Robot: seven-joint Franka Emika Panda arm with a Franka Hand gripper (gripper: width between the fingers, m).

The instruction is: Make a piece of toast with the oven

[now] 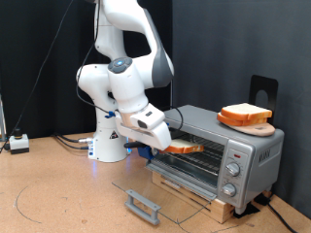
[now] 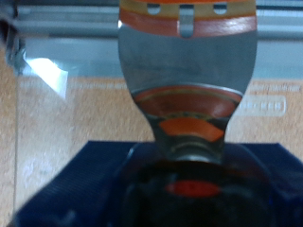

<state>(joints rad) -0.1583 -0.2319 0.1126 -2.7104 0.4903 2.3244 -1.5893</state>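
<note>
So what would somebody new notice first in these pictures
The white arm leans down to the oven, its gripper at the oven's mouth with a piece of toast at its spatula's tip, over the rack. The glass door lies folded flat on the table. On the oven's roof, toward the exterior view's right, two more slices sit on a round wooden board.

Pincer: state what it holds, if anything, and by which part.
The pincer holds a spatula by the handle, at the toaster oven's open door.
</note>
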